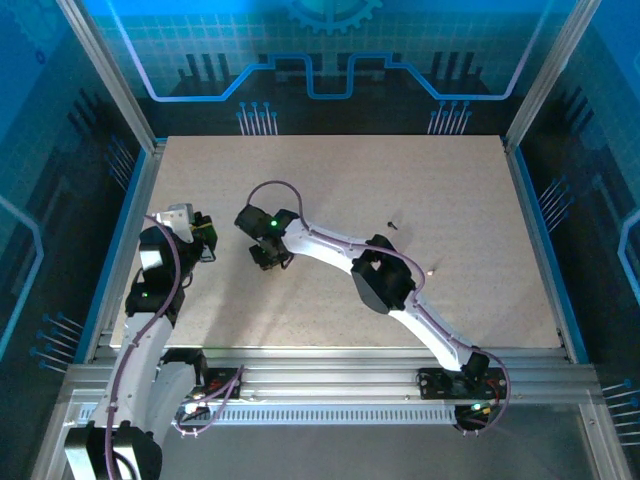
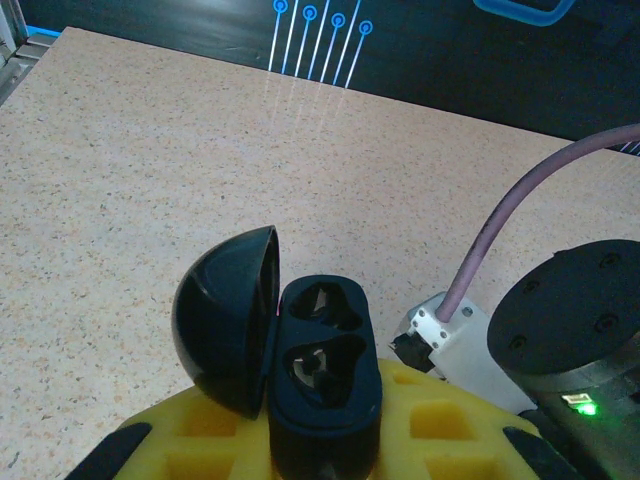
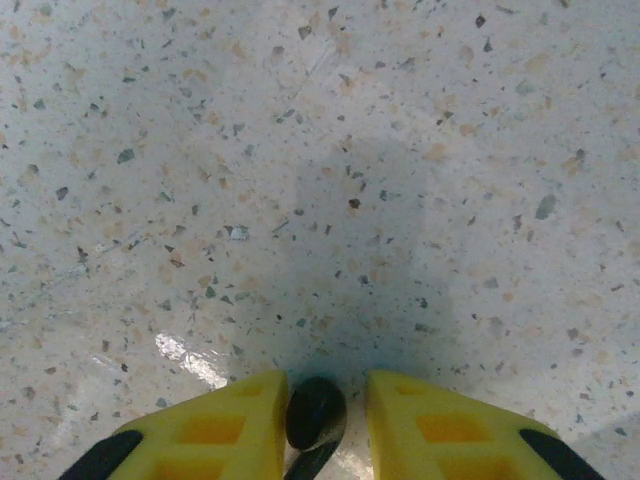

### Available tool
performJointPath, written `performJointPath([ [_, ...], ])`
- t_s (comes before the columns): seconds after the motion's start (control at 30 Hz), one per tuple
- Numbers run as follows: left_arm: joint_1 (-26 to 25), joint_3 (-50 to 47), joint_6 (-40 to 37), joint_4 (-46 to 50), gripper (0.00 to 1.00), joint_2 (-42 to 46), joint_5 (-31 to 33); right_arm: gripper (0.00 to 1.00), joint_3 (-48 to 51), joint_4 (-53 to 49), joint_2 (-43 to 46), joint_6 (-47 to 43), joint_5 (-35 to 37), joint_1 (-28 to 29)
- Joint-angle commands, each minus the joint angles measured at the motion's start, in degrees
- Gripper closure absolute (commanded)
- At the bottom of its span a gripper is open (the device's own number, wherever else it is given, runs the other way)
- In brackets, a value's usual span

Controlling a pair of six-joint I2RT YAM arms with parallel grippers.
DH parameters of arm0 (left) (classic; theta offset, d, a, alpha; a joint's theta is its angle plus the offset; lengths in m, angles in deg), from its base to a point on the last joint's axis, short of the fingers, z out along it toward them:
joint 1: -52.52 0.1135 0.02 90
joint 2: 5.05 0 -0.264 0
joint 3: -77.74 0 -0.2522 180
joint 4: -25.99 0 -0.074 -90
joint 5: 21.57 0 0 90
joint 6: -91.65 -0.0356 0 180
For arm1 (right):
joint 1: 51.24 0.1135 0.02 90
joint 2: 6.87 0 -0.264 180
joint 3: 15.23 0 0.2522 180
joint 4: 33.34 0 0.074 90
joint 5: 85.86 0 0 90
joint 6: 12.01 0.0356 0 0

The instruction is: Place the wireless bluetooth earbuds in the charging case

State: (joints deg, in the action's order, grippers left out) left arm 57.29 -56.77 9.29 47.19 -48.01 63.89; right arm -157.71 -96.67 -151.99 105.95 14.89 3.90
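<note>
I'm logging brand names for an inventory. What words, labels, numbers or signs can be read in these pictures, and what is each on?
No text can be read in any view.
charging case: plain black, lid open, no brand or marking to be seen.
earbud: dark and blurred, no lettering legible.
backdrop: a gear and circuit-line graphics, no words or numbers.

Charging case (image 2: pixel 325 420) glossy black plastic; table (image 2: pixel 200 150) matt, speckled.
</note>
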Motion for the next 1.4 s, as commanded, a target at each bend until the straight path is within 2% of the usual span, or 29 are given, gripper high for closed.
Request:
performJointPath([
  [0.0,0.59,-0.17,0.79,-0.33,0.83,0.52,-0.49,0.75,-1.26,-4.53,-2.23,-1.17,2.31,1.11],
  [0.37,0.59,-0.34,0.62,-0.53,0.83,0.27,-1.24,0.79,-0.61,-4.16,0.22,-1.23,3.98,1.33],
  [0.8,0.59,-1.49,2.35,-3.37,0.82,0.07,-4.09,0.80,9.18,0.47,11.50,1.07,4.95,1.03],
  [1.03,0.16,-3.44,5.28,-7.99,0.83,-1.34,-8.37,0.79,13.20,1.57,18.87,2.18,6.54,0.42],
  [1.2,-2.37,-5.92,8.09,-16.65,0.82,-3.81,-11.48,0.80,16.85,2.16,25.39,2.18,8.28,-0.71],
  [1.37,-8.31,-5.82,9.68,-24.60,0.82,-9.51,-13.68,0.79,21.43,3.76,32.99,2.16,9.58,-2.59],
])
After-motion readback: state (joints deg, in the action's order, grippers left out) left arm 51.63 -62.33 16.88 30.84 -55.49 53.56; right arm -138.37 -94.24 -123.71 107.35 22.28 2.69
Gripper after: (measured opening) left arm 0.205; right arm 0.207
